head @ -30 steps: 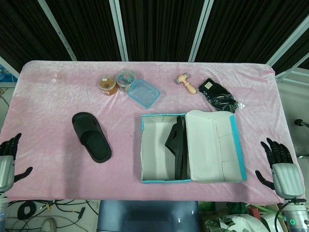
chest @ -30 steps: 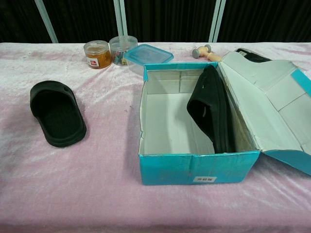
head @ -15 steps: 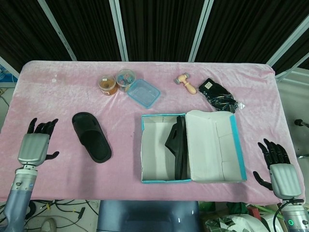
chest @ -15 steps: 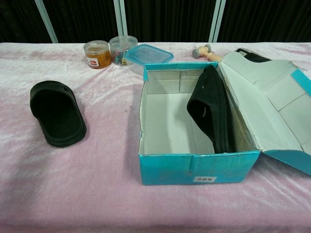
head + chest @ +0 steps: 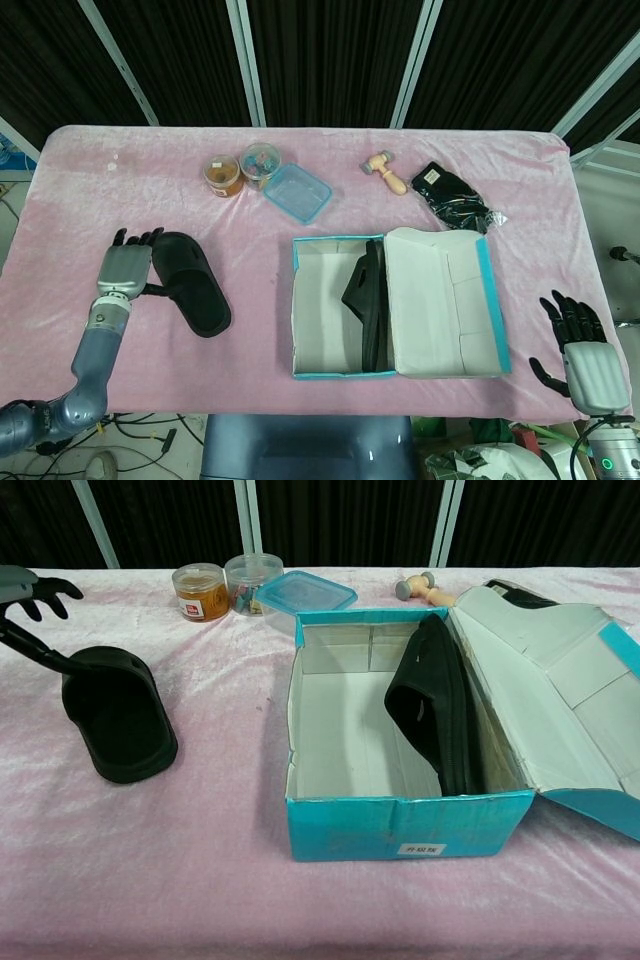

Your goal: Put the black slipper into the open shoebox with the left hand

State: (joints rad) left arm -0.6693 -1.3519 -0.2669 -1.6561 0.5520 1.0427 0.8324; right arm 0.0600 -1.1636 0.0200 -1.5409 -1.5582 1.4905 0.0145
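The left hand (image 5: 123,268) hovers with fingers spread, grasping nothing, its thumb reaching over the slipper (image 5: 190,282), which lies on the table (image 5: 80,190) well left of the shoebox (image 5: 400,304). The right hand (image 5: 585,352) hangs released, fingers apart.

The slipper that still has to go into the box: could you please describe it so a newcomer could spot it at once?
Start at the open blue shoebox in the middle of the pink table, then look to its left. There a black slipper lies flat on the cloth, with the left hand right beside it. Unlike the other slipper, which stands on edge inside the box, this one lies outside it.
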